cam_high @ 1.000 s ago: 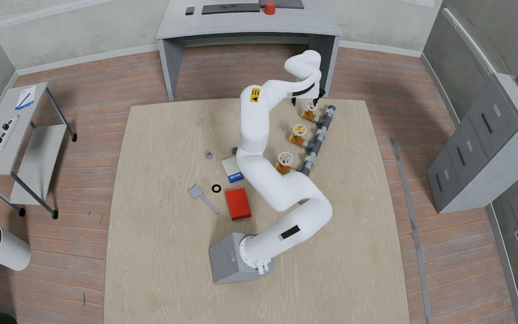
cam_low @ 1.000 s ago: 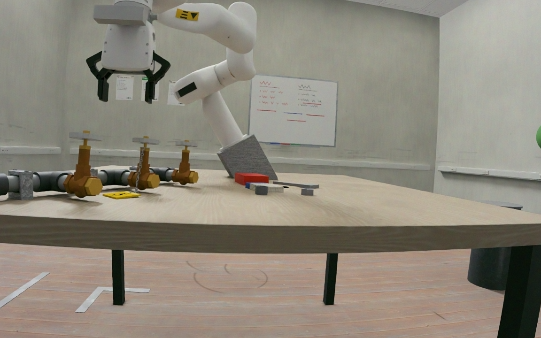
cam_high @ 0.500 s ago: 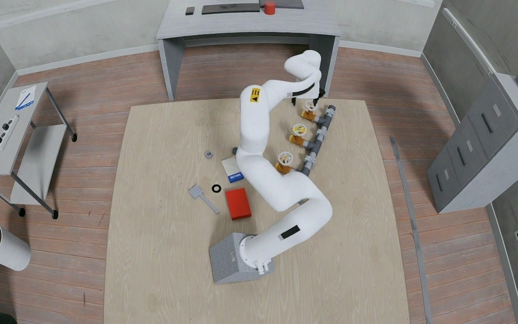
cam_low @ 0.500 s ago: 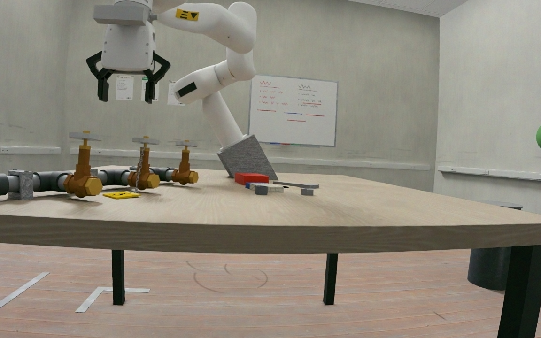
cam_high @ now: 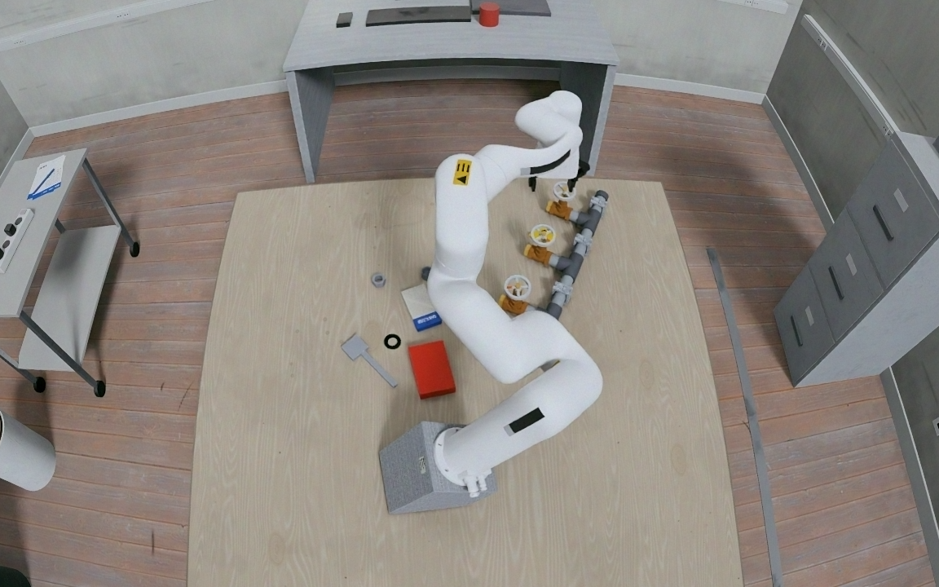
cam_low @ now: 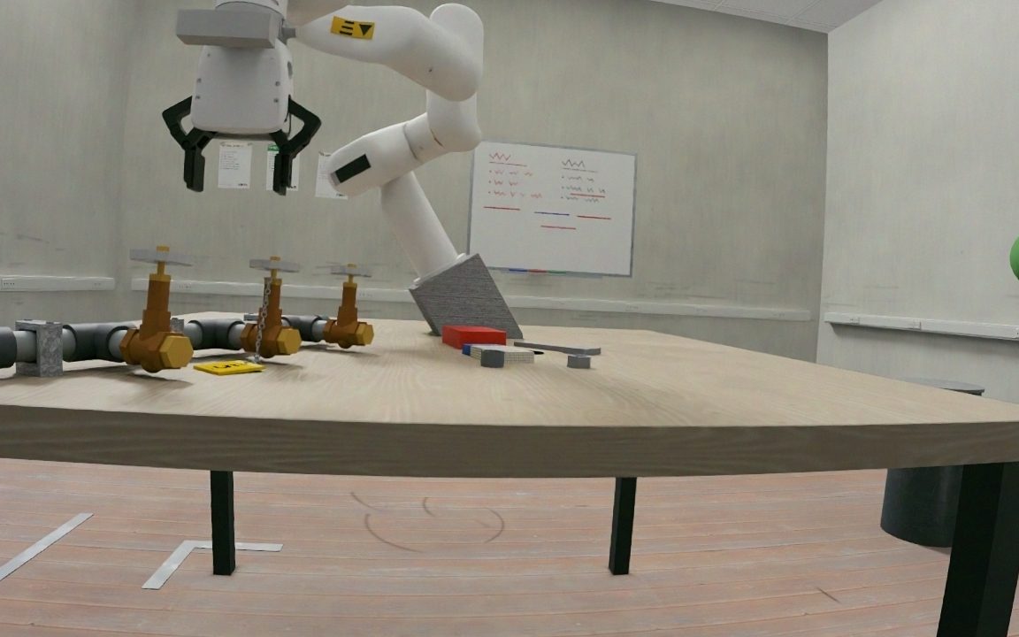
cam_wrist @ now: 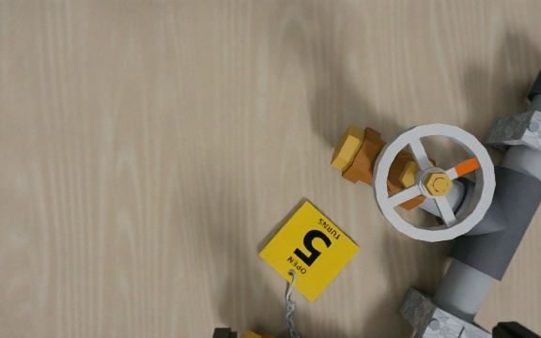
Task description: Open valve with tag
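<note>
Three brass valves with white handwheels stand on a grey pipe (cam_high: 576, 248) at the table's far right. A yellow tag (cam_wrist: 309, 250) reads "OPEN 5 TURNS". Its chain (cam_wrist: 290, 305) runs to the middle valve (cam_low: 271, 309), also seen from above (cam_high: 542, 235). The tag lies flat on the table (cam_low: 228, 360). The end valve (cam_wrist: 434, 182) has one orange spoke; it also shows in the top and exterior views (cam_high: 566, 193) (cam_low: 155, 317). The third valve (cam_high: 513, 287) is nearest the arm's base. My gripper (cam_low: 237, 186) is open and empty, high above the end and middle valves.
A red block (cam_high: 430, 368), a blue and white box (cam_high: 421, 306), a grey flat tool (cam_high: 367, 357), a black ring (cam_high: 390, 337) and a grey nut (cam_high: 378, 279) lie left of the arm. The arm's base (cam_high: 421, 467) stands at the table's front.
</note>
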{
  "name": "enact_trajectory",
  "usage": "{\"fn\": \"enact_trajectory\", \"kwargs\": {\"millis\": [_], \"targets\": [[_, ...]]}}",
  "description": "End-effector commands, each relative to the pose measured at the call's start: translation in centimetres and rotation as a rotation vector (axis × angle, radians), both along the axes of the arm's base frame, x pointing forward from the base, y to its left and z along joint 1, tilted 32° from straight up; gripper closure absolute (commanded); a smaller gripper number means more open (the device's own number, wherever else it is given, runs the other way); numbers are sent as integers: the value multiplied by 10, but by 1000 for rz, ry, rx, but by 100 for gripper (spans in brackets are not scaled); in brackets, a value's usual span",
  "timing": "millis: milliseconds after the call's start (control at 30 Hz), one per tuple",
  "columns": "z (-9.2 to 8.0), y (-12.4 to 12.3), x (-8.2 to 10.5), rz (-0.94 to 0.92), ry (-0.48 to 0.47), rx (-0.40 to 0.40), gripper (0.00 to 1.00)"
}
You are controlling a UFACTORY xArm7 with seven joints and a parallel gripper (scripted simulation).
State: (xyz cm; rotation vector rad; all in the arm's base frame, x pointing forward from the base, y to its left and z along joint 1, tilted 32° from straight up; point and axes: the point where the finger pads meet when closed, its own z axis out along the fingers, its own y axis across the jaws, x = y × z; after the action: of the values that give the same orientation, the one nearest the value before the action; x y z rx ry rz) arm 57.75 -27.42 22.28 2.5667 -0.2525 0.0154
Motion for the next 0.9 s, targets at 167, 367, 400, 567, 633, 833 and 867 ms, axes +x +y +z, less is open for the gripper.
{"fn": "enact_trajectory", "kwargs": {"millis": [167,367,400,567,633,833,867], "targets": [[12,6,2,26,-1,-13,0],[54,29,5,131,15,-57,0],[65,35,5,159,20,-69,0],[130,70,-1,336,58,-147,0],[153,82,-7,422,82,-187,0],[214,110,-30,612,148,-272,0],[224,113,-35,662,170,-293,0]]}}
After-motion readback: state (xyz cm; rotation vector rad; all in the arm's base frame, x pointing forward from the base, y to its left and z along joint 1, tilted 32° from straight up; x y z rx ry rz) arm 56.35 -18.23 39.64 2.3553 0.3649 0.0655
